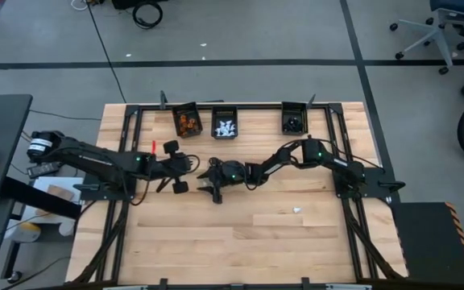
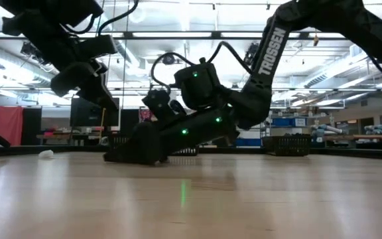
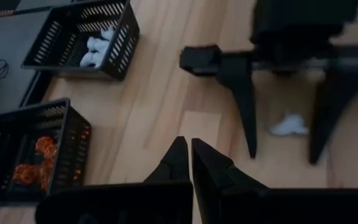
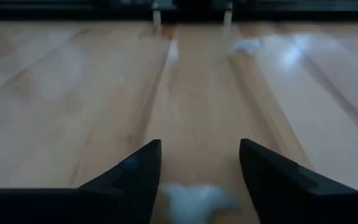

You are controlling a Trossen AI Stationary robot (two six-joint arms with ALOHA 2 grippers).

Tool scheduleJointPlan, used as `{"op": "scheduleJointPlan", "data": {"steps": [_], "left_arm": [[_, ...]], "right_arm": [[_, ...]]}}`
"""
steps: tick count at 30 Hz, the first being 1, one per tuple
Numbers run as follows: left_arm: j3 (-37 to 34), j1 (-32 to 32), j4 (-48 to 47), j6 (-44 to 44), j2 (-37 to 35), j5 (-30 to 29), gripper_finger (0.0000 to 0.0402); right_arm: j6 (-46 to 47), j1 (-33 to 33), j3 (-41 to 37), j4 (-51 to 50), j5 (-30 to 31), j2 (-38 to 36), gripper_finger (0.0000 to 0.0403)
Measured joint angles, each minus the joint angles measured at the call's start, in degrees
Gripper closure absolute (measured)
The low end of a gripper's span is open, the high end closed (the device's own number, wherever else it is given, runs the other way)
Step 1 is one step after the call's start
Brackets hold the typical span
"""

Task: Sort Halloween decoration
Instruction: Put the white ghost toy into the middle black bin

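Observation:
A small white trinket (image 4: pixel 197 200) lies on the wooden table between the fingers of my right gripper (image 4: pixel 199 167). That gripper is open and low over the table's middle (image 1: pixel 210 184), one finger on each side of the trinket. I see no touch. The left wrist view shows the same trinket (image 3: pixel 289 124) between those fingers. My left gripper (image 3: pixel 191 152) is shut, holds nothing, and hangs raised just left of the right one (image 1: pixel 190 165). More white trinkets lie loose on the table (image 1: pixel 297 210) (image 4: pixel 247 45).
Three small black bins stand in a row along the far edge. The left one holds orange pieces (image 1: pixel 188 122), the middle one white pieces (image 1: pixel 225 126), the right one dark pieces (image 1: pixel 295 121). The two grippers stand close together at mid-table. Bare wood lies toward the near edge.

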Motion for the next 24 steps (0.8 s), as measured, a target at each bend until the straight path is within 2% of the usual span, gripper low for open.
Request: {"op": "scheduleJointPlan", "data": {"steps": [2, 12, 20, 24], "left_arm": [[-0.5, -0.3, 0.0, -0.2, -0.4, 0.0, 0.0401], [-1.0, -0.4, 0.0, -0.5, -1.6, 0.4, 0.0401], [-1.0, -0.4, 0.0, -0.5, -1.6, 0.4, 0.0401], [-1.0, -0.4, 0.0, -0.3, -1.6, 0.4, 0.0401]], "right_arm": [[0.9, -0.5, 0.2, -0.9, -1.4, 0.1, 0.0195], [0.7, -0.5, 0.1, -5.4, -1.0, -0.4, 0.0301], [-2.1, -0.4, 0.0, -10.1, -1.0, -2.9, 0.034], [-3.1, -0.4, -0.1, -13.0, -0.8, -4.5, 0.0345]]}}
